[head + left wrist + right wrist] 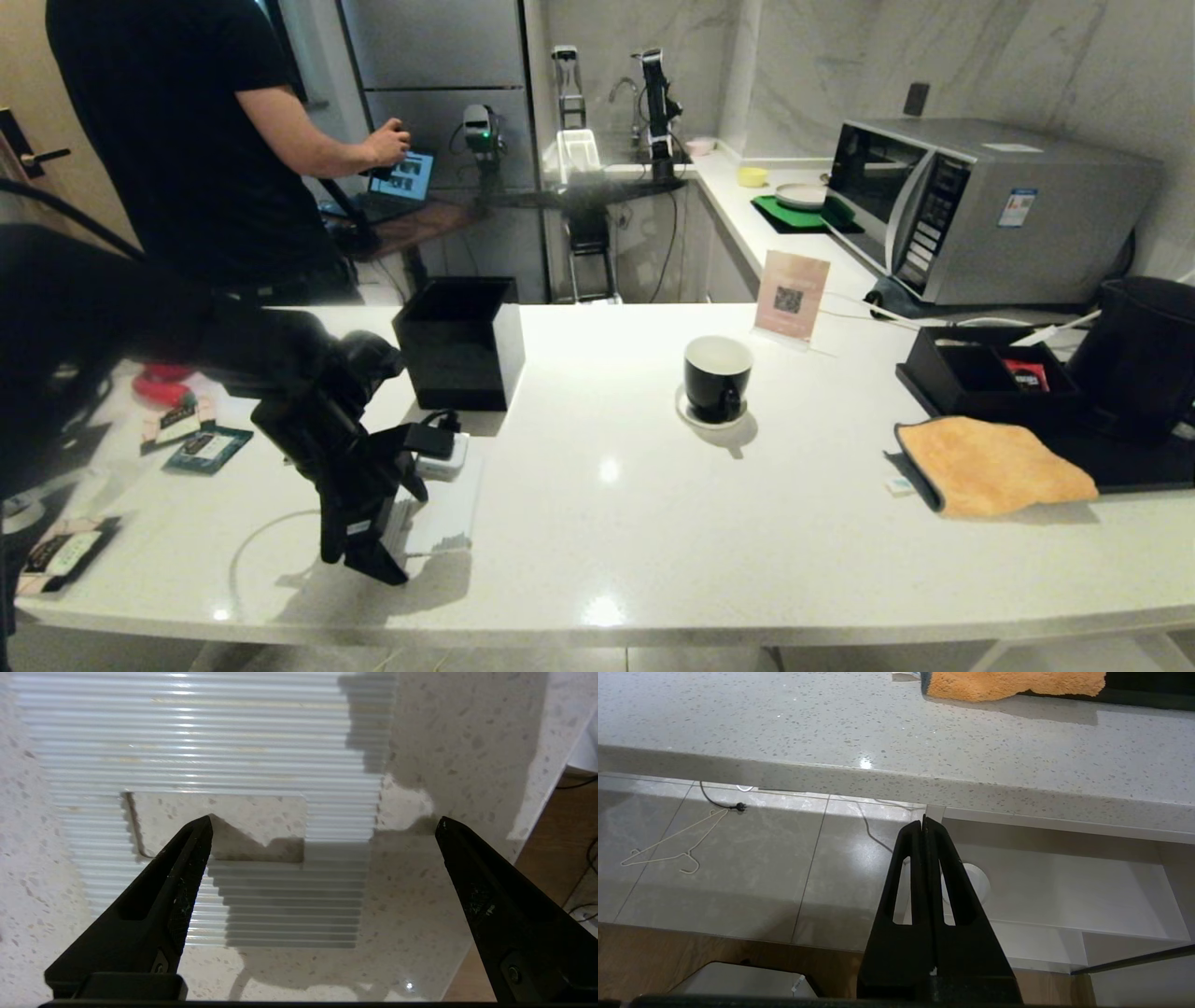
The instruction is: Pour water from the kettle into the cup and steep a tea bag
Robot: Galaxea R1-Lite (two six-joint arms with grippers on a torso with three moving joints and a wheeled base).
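The cup [717, 377], glossy black with a white inside, stands on a white saucer [689, 413] mid-counter. The large black kettle [1141, 358] sits at the far right edge. Small printed sachets [198, 447], possibly tea bag packets, lie at the left end. My left gripper [366, 563] hangs over the near-left counter, far left of the cup. It points down, open and empty, above a white ribbed sheet [210, 742]. In its wrist view the left gripper [324, 820] stands wide apart. My right gripper [923, 821] is shut and empty, parked just beyond the counter's front edge.
A black open-topped box [459, 343] stands behind the left arm. Right of the cup are a sign card [791, 297], a black tray [971, 381], an orange cloth [994, 467] and a microwave [990, 205]. A person [187, 140] stands at the back left.
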